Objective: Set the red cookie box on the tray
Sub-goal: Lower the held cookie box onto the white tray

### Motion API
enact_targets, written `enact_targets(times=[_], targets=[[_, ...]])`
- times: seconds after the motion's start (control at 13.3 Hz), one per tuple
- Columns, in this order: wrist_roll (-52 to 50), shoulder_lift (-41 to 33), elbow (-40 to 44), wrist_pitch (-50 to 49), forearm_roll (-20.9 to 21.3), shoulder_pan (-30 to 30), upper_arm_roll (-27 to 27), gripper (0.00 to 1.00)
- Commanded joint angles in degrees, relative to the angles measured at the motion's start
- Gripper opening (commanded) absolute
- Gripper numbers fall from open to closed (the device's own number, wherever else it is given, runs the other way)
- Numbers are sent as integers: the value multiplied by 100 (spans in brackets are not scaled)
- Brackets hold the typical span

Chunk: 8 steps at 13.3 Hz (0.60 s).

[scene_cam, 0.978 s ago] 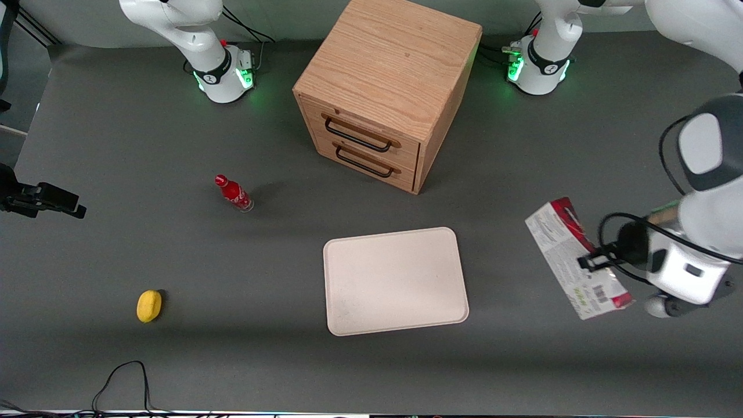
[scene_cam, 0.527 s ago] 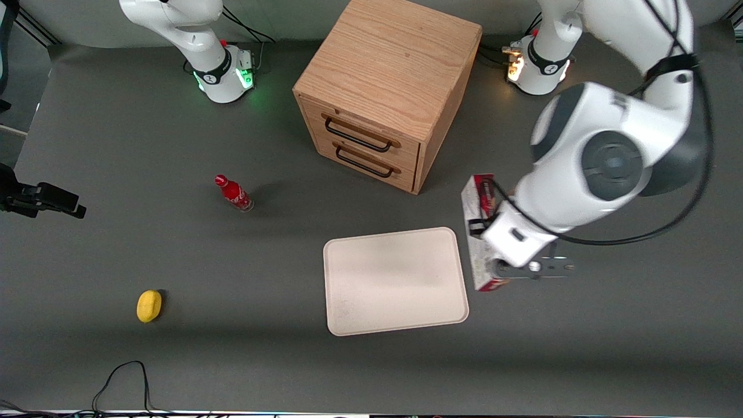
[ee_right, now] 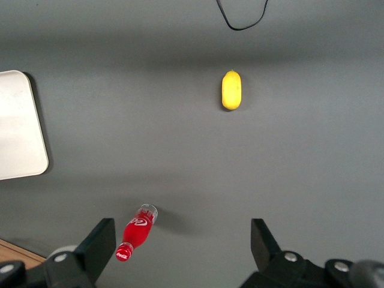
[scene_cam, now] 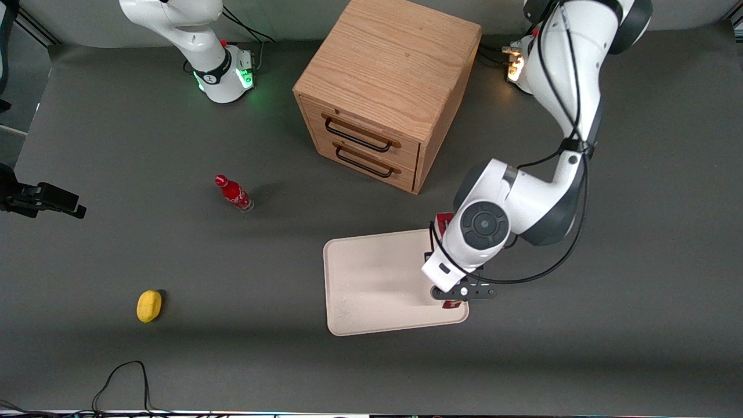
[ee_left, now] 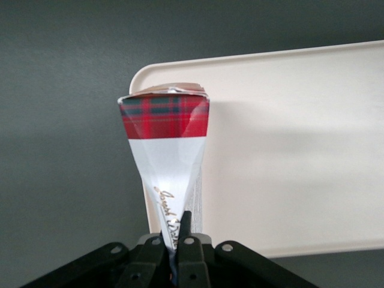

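The tray [scene_cam: 371, 284] lies on the table nearer the front camera than the wooden drawer cabinet [scene_cam: 386, 87]. Above the tray's edge toward the working arm's end, the gripper [scene_cam: 455, 290] hangs with its fingers [ee_left: 183, 252] closed on the red cookie box [ee_left: 168, 156], which is held off the tray along that edge. Toward the parked arm's end lie a yellow lemon [scene_cam: 149, 306] and, farther from the camera, a small red bottle [scene_cam: 233, 193].
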Motion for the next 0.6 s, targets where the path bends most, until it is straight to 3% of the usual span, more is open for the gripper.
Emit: enact_targets(times=[0.0,0.45,0.53], targets=[[-232,142,-31,159,185,-55,28,0],[-443,310,-207,545,194,-20,28,0],[-452,318,-207,563,194,-20,37,27]])
